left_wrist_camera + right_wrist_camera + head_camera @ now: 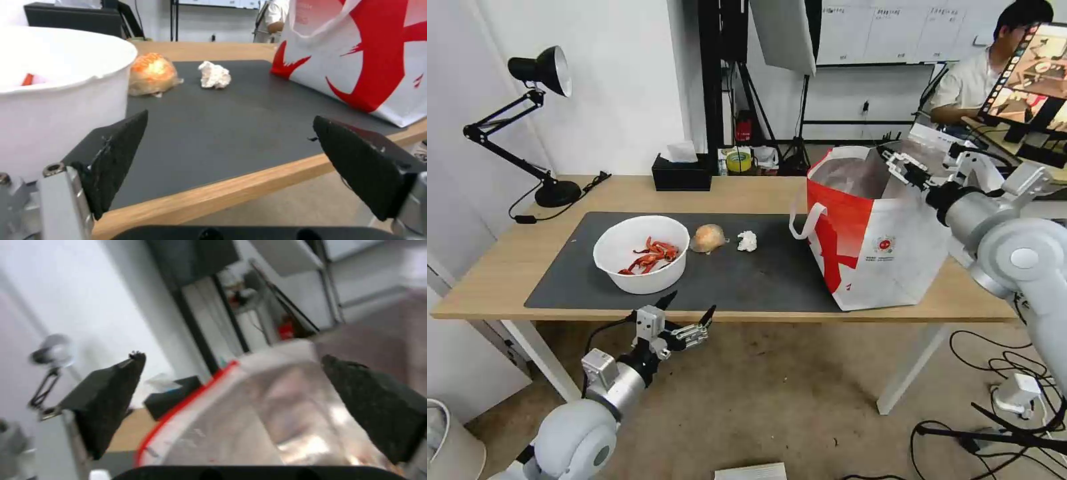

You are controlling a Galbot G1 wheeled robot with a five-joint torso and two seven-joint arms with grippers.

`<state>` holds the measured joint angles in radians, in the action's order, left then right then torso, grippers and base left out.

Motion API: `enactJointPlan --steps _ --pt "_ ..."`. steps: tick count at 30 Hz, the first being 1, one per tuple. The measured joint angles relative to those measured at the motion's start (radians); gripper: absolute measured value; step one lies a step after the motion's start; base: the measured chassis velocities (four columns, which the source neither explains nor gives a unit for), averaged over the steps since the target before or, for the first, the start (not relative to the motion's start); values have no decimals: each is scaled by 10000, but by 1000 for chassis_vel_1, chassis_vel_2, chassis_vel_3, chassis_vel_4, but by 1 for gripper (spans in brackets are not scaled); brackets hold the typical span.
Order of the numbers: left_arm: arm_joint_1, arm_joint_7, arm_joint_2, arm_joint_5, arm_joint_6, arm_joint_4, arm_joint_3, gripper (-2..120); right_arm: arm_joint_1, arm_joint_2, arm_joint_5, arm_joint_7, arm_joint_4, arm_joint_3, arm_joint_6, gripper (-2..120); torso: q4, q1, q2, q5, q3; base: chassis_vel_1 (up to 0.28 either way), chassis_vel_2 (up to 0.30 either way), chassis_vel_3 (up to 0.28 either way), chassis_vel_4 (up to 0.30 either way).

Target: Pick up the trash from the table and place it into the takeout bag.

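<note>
Trash on the surface (747, 193), placed relative to the takeout bag (887, 247): crumpled white tissue ball (747, 241) nearest, tan plastic-wrapped lump (708, 238) beyond it, white round bowl (641, 254) holding red-orange shells (650, 255) farthest. Bag, white-and-red, stands open, foil lining showing. Right gripper (902, 165), jaws spread, above its mouth; left gripper (687, 313), jaws spread, before the bowl.

You can read no text here; the white-and-red insulated takeout bag (880, 257) carries 1 small round red logo (884, 245), its lettering illegible.
</note>
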<state>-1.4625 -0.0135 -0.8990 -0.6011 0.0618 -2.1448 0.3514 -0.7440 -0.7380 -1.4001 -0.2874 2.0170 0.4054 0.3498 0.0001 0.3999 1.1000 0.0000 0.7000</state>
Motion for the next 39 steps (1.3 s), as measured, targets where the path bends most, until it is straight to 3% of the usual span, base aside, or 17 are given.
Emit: enactJointPlan --steps 2,4,6,15,18,28,39 --pt "-87 37 5 45 0 -31 138 100 -172 259 956 986 271 -69 -81 100 -1 0 1 -1 0 0 0 0 0" --pt "-95 38 5 47 0 -37 156 100 -203 306 1163 1133 310 -93 -100 100 -1 0 0 -1 0 0 0 0 0" --pt "-132 43 0 54 -2 -62 248 100 -539 688 2669 2235 612 -173 -331 100 0 0 0 0 0 0 0 0 0" --pt "-144 29 -15 129 -87 1 419 100 -1484 1141 3697 3484 1269 -36 -1039 100 -1 1 0 0 0 0 0 0 0" --pt "-263 20 6 285 -278 172 576 100 -2437 1087 4009 3928 1586 156 -1191 100 -1 0 1 -1 -1 0 0 0 0" --pt "-405 28 -9 316 -347 383 846 100 -4853 68 5354 4145 1952 339 -1606 100 -2 0 1 -1 -1 0 0 0 0" --pt "-739 38 -9 421 -607 624 1344 100 -6187 -1013 6508 3628 1905 57 -2260 100 0 -1 0 0 0 0 0 0 0"
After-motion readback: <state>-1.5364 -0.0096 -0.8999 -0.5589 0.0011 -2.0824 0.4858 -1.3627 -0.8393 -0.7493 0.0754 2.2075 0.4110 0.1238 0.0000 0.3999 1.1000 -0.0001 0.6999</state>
